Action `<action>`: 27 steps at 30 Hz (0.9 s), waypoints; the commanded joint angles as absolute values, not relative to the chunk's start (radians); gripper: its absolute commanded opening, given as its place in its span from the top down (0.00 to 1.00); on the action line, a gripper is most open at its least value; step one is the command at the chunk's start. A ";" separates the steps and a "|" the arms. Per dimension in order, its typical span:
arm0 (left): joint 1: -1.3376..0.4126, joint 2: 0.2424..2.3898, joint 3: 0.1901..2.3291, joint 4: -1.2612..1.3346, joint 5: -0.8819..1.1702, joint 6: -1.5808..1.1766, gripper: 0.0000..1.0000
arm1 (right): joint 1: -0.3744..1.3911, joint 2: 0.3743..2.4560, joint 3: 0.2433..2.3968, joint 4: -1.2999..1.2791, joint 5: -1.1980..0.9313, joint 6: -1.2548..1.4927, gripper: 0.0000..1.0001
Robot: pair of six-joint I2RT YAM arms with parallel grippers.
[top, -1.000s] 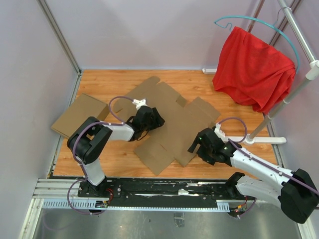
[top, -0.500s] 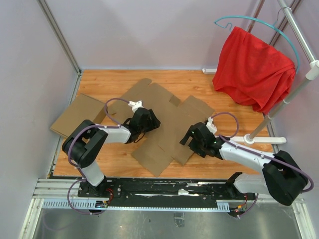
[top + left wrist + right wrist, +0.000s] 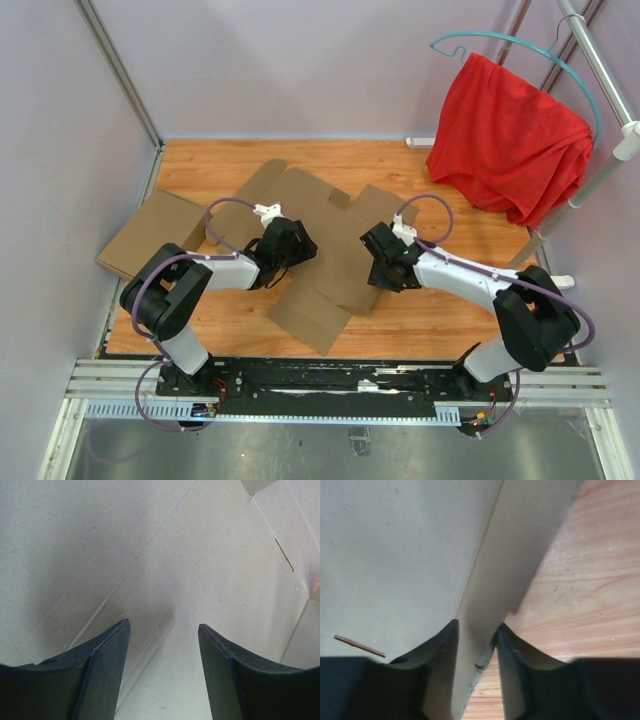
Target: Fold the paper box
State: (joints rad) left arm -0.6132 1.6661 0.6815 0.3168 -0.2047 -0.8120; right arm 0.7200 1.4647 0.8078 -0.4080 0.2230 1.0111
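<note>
Right gripper (image 3: 476, 625) pinches a side flap (image 3: 510, 565) of the paper box (image 3: 320, 200); left gripper (image 3: 162, 625), spread and empty, steadies the panel (image 3: 175, 555). Lift along the crease.

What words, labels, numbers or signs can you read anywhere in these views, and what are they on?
None: no readable text in any view.
Paper box: plain brown cardboard, with no print in the top view or either wrist view.
Tan cardboard box: plain, with no label showing.
Red cloth: no tag or logo visible.
</note>
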 commanded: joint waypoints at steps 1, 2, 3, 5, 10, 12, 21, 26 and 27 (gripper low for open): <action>-0.632 1.723 0.623 0.082 -0.093 -0.812 0.36 | 0.724 1.529 0.959 -0.549 0.336 0.864 0.75; -0.636 1.723 0.632 0.077 -0.091 -0.812 0.36 | 0.724 1.537 0.978 -0.568 0.354 0.842 0.83; -0.641 1.721 0.640 0.071 -0.091 -0.810 0.36 | 0.724 1.543 0.991 -0.588 0.374 0.822 0.92; -0.650 1.711 0.662 0.052 -0.088 -0.804 0.36 | 0.724 1.541 1.020 -0.623 0.423 0.780 0.99; -0.662 1.640 0.699 0.004 -0.085 -0.792 0.36 | 0.723 1.499 1.089 -0.706 0.589 0.675 0.99; -0.665 1.610 0.709 -0.010 -0.077 -0.789 0.36 | 0.721 1.471 1.109 -0.716 0.619 0.608 0.99; -0.677 1.413 0.697 -0.045 -0.046 -0.806 0.35 | 0.719 1.423 1.298 -0.787 0.720 0.253 0.99; -0.676 1.262 0.722 -0.124 -0.103 -0.787 0.34 | 0.719 1.371 1.337 -0.695 0.664 0.031 0.99; -0.675 1.236 0.730 -0.147 -0.124 -0.782 0.33 | 0.722 1.362 1.342 -0.689 0.653 0.016 0.99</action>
